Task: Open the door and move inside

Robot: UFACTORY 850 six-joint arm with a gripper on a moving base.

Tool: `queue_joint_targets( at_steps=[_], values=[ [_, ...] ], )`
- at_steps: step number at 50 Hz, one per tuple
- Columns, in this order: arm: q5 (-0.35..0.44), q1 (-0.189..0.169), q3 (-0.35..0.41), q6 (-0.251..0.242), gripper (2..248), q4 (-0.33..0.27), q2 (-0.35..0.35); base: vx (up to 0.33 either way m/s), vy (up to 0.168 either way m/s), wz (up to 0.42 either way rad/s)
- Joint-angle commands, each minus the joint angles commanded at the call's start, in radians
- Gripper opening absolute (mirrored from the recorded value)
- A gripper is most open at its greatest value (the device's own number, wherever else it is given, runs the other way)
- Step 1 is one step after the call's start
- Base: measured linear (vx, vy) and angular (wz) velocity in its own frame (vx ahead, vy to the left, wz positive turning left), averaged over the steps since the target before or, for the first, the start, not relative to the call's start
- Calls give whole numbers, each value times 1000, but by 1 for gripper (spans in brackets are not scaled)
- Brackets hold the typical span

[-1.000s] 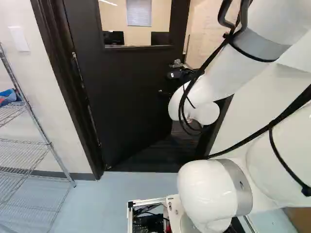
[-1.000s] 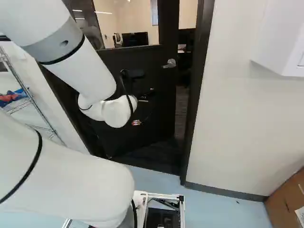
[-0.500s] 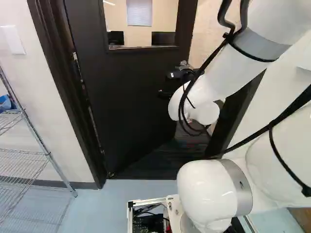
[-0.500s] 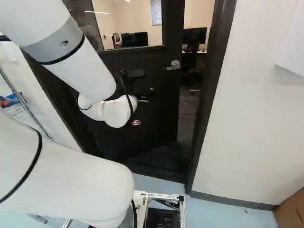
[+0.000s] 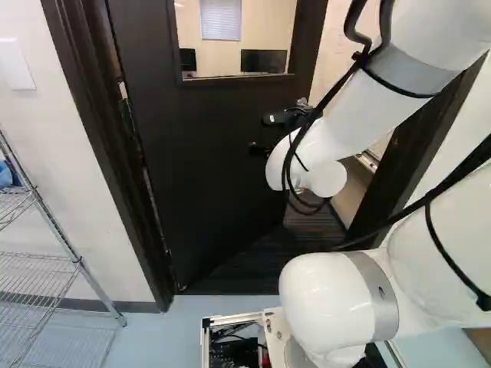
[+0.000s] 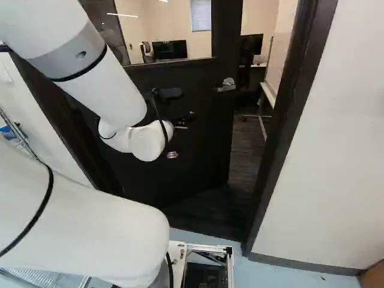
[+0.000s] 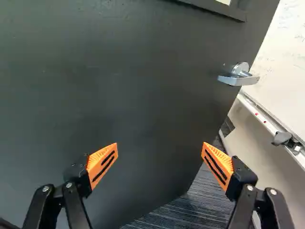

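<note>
- The fingers (image 7: 82,175) of the gripper (image 6: 182,122) are spread wide apart, with the orange pads (image 7: 218,166) facing each other.
- The dark door (image 7: 119,95) lies ahead of the gap between the fingers. Contact between fingers and door cannot be determined.
- The silver lever handle (image 7: 238,78) is mounted ahead of the gripper, near the free edge of the door; it appears above centre in the right base view.
- The door is partly open and angled into the far room. Its window (image 5: 234,38) occupies the top centre of the left base view.
- The white arm (image 5: 345,123) spans the right side of the left base view; its wrist end is near frame centre.
- The doorway gap, right of centre in the right base view, runs between door edge and door frame (image 6: 288,120). A dark striped floor (image 6: 246,153) and a whiteboard (image 7: 281,62) show through it.
- A wire shelf (image 5: 38,264) stands at the lower left of the left base view, beside the near wall (image 5: 61,176).
- Pale blue floor (image 5: 176,330) extends along the bottom of that view.
</note>
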Motion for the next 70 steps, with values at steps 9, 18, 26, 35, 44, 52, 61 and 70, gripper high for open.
queue_joint_targets(
  at_steps=[9,18,26,35,44,52,61,70],
  values=[
    [0,0,0,0,247,0,0,137,108,-19],
    [0,0,0,0,247,0,0,130,104,-21],
    [0,2,0,0,247,0,0,102,97,1],
    [0,4,0,0,247,0,0,7,14,-14],
    [0,4,0,0,247,0,0,0,-3,0],
    [0,9,-8,0,247,8,-10,0,0,0],
    [0,22,-29,0,247,47,-35,0,0,0],
    [0,37,-53,0,247,122,-63,0,0,0]
  ],
)
